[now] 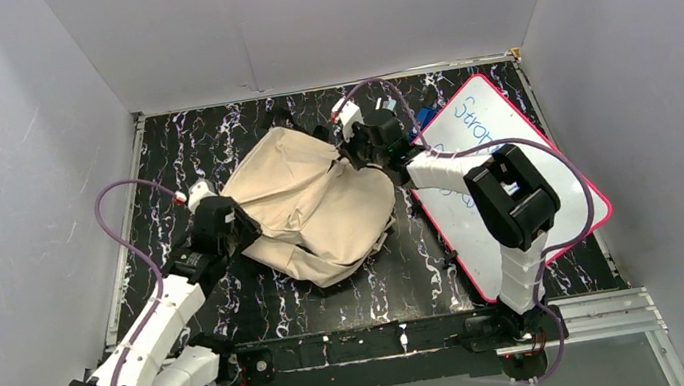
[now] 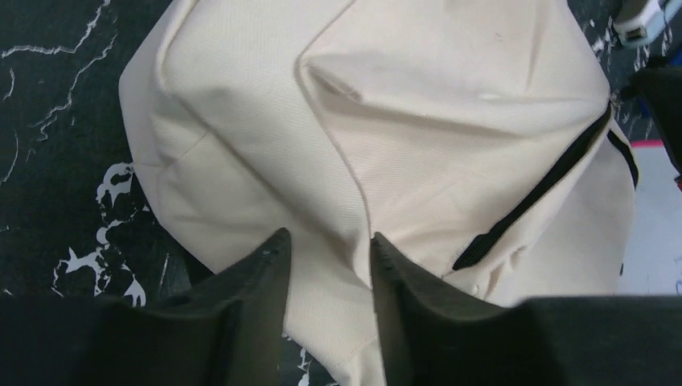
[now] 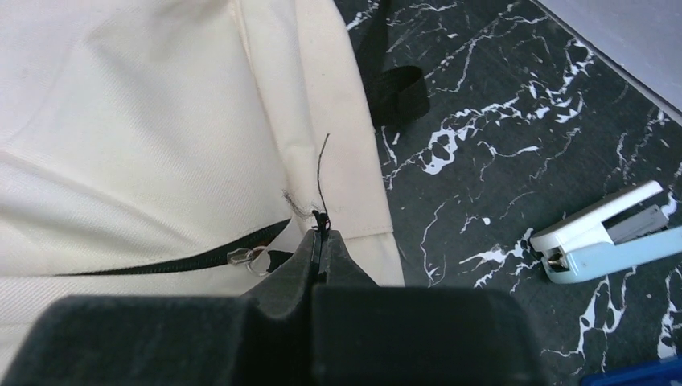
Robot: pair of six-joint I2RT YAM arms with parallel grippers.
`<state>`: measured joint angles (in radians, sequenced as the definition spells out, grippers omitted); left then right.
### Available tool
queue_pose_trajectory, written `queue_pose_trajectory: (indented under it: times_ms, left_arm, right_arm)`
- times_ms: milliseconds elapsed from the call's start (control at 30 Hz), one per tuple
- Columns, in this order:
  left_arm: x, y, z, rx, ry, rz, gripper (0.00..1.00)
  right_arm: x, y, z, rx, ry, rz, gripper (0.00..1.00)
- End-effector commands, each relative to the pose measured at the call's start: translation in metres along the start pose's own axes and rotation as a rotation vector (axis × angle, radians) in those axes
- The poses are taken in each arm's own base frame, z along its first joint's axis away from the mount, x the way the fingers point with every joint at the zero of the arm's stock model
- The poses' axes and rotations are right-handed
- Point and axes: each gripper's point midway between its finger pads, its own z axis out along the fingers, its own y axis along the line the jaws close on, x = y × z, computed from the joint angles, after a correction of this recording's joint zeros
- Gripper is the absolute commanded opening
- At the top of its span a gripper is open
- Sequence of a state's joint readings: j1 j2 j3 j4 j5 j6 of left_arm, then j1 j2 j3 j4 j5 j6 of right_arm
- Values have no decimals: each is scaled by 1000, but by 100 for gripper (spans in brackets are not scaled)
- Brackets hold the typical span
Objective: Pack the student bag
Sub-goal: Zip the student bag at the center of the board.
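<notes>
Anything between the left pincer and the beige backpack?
Nothing visible. The left pincer hangs open right over the beige fabric backpack; only bare cloth shows between its fingers. The right pincer is shut on the end of the black zipper.

Blue handwriting on the whiteboard (image 1: 530,121) begins "Stron"; rest illegible.

Lab test cell (boxed in), plain grey walls (image 1: 293,18), black marbled table (image 1: 234,314)
</notes>
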<state>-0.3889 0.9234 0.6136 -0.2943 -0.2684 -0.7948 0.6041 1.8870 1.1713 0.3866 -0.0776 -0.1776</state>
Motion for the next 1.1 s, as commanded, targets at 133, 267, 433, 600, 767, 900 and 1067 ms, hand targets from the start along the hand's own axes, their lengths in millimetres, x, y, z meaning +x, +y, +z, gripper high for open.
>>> queue_pose_trajectory:
  times_ms: [133, 267, 433, 600, 767, 900, 1067]
  left_arm:
    - [-28, -89, -35, 400, 50, 251, 61]
    - [-24, -127, -49, 560, 37, 371, 66]
    - [6, -162, -42, 608, 74, 602, 68]
    - [27, -168, -13, 511, 72, 777, 70]
    - [17, -152, 10, 357, 3, 855, 70]
    - [9, -142, 17, 280, -40, 902, 70]
    - [2, -135, 16, 248, -72, 925, 70]
  right_arm:
    - [-69, 32, -43, -294, -217, 50, 0]
    - [-73, 50, -56, -385, -202, 105, 0]
    - [-76, 59, -69, -424, -191, 156, 0]
    - [-78, 63, -77, -443, -188, 174, 0]
    - [-79, 67, -83, -461, -184, 181, 0]
    - [-82, 71, -89, -488, -185, 192, 0]
    - [-80, 71, -92, -485, -177, 195, 0]
